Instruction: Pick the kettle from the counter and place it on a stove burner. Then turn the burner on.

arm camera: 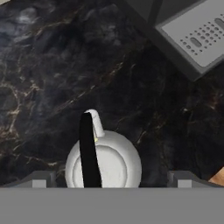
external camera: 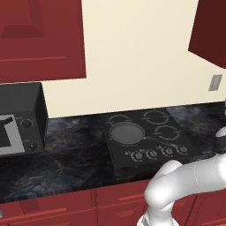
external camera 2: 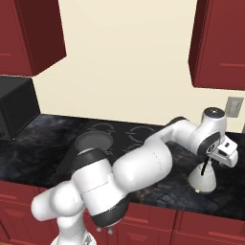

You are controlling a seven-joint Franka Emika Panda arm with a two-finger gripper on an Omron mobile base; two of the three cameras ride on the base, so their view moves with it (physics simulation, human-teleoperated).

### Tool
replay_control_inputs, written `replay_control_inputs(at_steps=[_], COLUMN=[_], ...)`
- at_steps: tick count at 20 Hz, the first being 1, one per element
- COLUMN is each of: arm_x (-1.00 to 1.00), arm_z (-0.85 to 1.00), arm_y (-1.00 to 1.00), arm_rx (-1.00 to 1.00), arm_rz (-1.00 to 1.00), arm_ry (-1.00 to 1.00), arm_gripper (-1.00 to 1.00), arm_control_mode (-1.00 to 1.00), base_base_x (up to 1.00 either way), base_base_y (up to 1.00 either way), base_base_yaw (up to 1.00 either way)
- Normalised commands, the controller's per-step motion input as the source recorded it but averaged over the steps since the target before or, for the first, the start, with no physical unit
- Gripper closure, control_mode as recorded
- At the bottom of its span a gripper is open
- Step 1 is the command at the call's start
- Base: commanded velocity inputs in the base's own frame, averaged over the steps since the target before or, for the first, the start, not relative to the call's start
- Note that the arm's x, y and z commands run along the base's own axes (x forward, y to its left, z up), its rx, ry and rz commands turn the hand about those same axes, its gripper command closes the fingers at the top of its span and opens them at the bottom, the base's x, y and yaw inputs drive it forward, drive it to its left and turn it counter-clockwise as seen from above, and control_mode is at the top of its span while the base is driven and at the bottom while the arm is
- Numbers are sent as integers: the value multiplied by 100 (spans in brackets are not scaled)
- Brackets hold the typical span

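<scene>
We hold our gripper (arm camera: pixel 111 179) spread wide above the kettle (arm camera: pixel 103 162), grasping nothing: in the hand view a dark fingertip (arm camera: pixel 39 180) stands on each side of the white body, apart from it, with the black handle (arm camera: pixel 89 151) running up between them. That straddle looks deliberate to us, since a squeeze across the thin upright handle is the surest hold on a pear-shaped pot whose rounded sides would likely slip. The kettle's spout (arm camera: pixel 95 123) points away from the hand, over bare counter (arm camera: pixel 52 78). In the right base view the gripper (external camera 2: pixel 217 161) hangs just over the kettle (external camera 2: pixel 202 178), which stands upright on the counter (external camera 2: pixel 43 148), well to the right of the stove (external camera 2: pixel 122 136); the arm (external camera 2: pixel 143 165) reaches out across the stove's front edge to get there. A grey perforated appliance (arm camera: pixel 197 35) lies beyond the kettle. From the left base view the stove (external camera: pixel 148 134) shows a flat grey pan (external camera: pixel 127 133) on its near left burner, so we judge the other rings, such as the near right burner (external camera: pixel 167 132), the likelier landing spots. The knobs (external camera: pixel 160 152) sit in a row along the stove's front edge, untouched as far as we can tell. A black microwave (external camera: pixel 20 119) stands far left of the stove. The pick is not yet made; lowering and closing on the handle would come next.
</scene>
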Motion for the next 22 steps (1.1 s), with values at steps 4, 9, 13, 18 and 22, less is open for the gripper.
replay_control_inputs(at_steps=[4,9,13,18,22], arm_x=[1,0,0,-1,-14], arm_z=[-10,-11,0,20,61], arm_y=[0,17,0,0,16], arm_rx=[0,0,0,0,0], arm_rz=[0,0,0,0,0], arm_ry=[0,0,0,-4,-14], arm_gripper=[-100,100,100,100,100], arm_control_mode=[-100,-100,-100,-100,-100], base_base_x=[0,0,0,0,0], base_base_y=[0,0,0,0,0], base_base_yaw=[0,0,0,0,0])
